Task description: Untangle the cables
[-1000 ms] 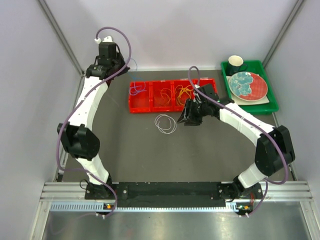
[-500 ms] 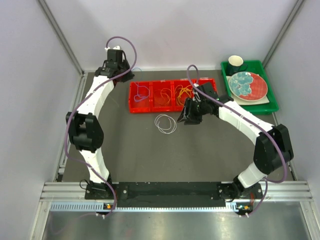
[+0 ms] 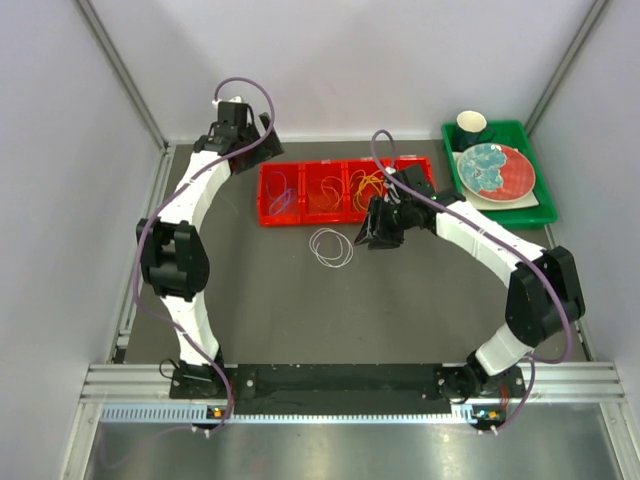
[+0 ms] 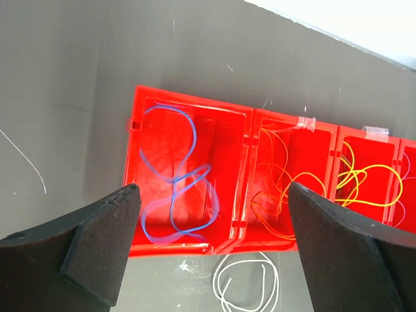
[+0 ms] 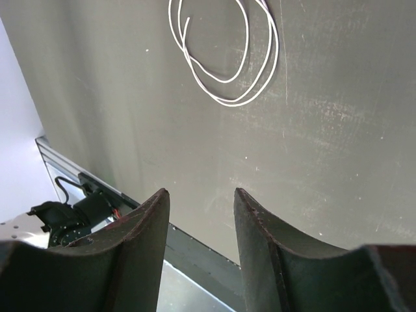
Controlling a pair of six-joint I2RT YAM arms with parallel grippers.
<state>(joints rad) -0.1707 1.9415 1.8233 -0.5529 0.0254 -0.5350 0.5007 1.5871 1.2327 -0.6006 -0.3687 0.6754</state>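
since a second earlier, the left arm had come down, with the left gripper (image 3: 243, 128) staying near the back of the left end of the red tray (image 3: 290, 222); the right arm had hardly shifted. the left gripper's fingers were spread wide with nothing between them, and its wrist view looked down onto the tray. the right gripper (image 3: 374, 238) hung low over the table (image 3: 260, 290), just right of the white cable (image 3: 331, 247), with its fingers parted a little and nothing in its hold.

the task seemed well advanced. the blue cable (image 4: 175, 185) lay alone in the tray's left compartment, the orange cable (image 4: 273, 188) in the next and the yellow cable (image 4: 364, 179) in the third, though it could not be told whether any orange and yellow strands crossed the divider. the compartment at the far right was mostly hidden by the right arm. the white cable lay as a loose double loop on the table just in front of the tray, apart from the others. it looked like the one piece left to gather.
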